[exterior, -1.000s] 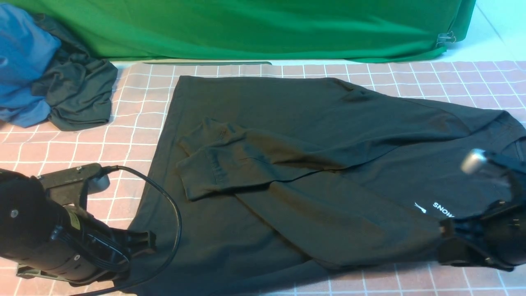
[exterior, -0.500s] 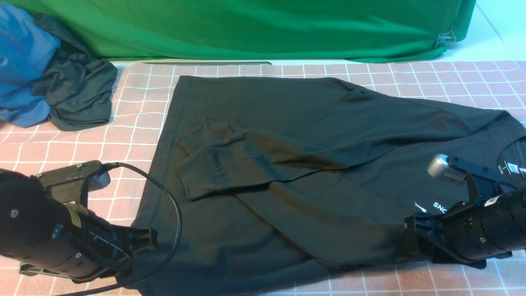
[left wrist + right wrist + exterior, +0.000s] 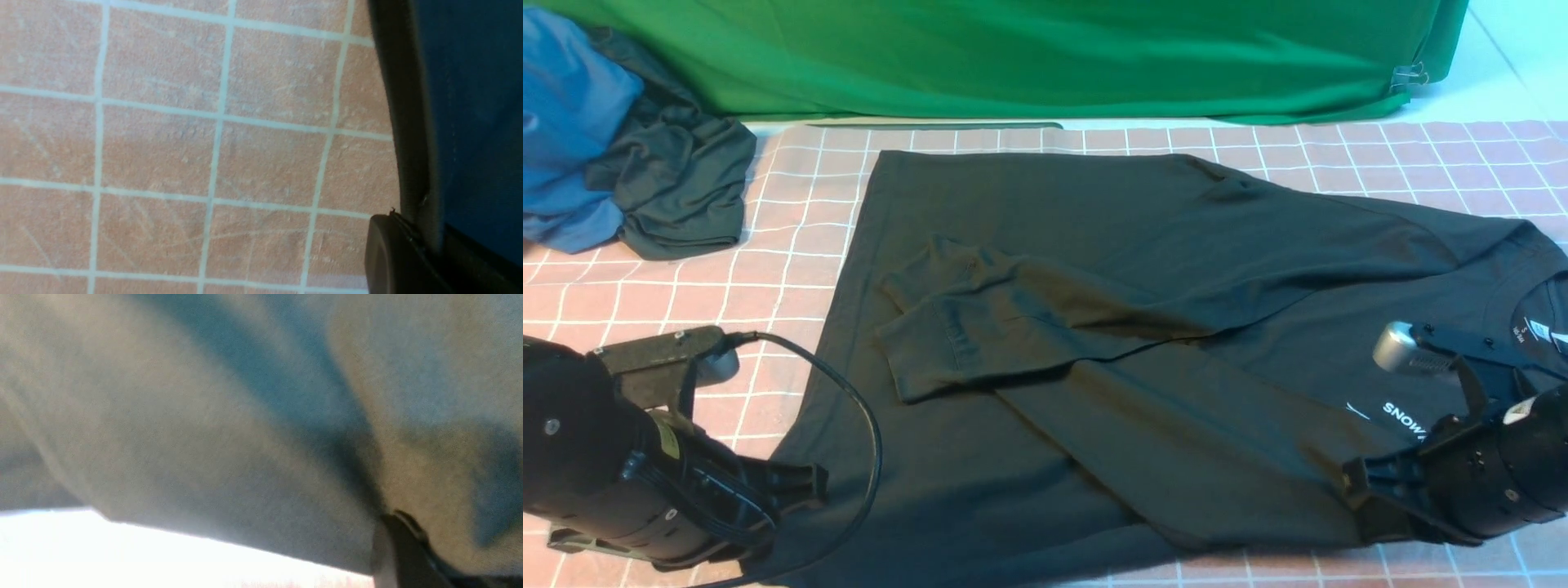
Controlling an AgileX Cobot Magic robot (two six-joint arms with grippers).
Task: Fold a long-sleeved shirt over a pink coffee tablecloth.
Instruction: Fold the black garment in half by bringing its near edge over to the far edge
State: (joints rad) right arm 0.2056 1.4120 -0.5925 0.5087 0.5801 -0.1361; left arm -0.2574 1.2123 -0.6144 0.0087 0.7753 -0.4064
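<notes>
The tablecloth [image 3: 784,269] is covering the whole work surface, with a green cloth [image 3: 1045,57] hanging behind it at 12 o'clock. The shirt [image 3: 1094,212] is lying across the middle of the tablecloth, chest up, hem pointing to 9 o'clock and collar to 3 o'clock. Both sleeves [image 3: 980,327] are lying folded over the body, with their cuffs left of centre. A blue garment [image 3: 568,122] and a grey garment [image 3: 678,188] are sitting heaped at 10 o'clock, apart from the shirt.

The left gripper [image 3: 805,486] is sitting at 7 o'clock on the near hem corner. Its wrist view is showing the hem edge running into jaws pressed together on it. The right gripper [image 3: 1364,494] is sitting at 4 o'clock by the near shoulder, just below the logo [image 3: 1401,415], and its jaws are pinching a bunch of shirt fabric.

With the sleeves in, the lengthwise fold of the near edge seems to be starting. The next move is calling for the right gripper to open and let go of the fabric.
</notes>
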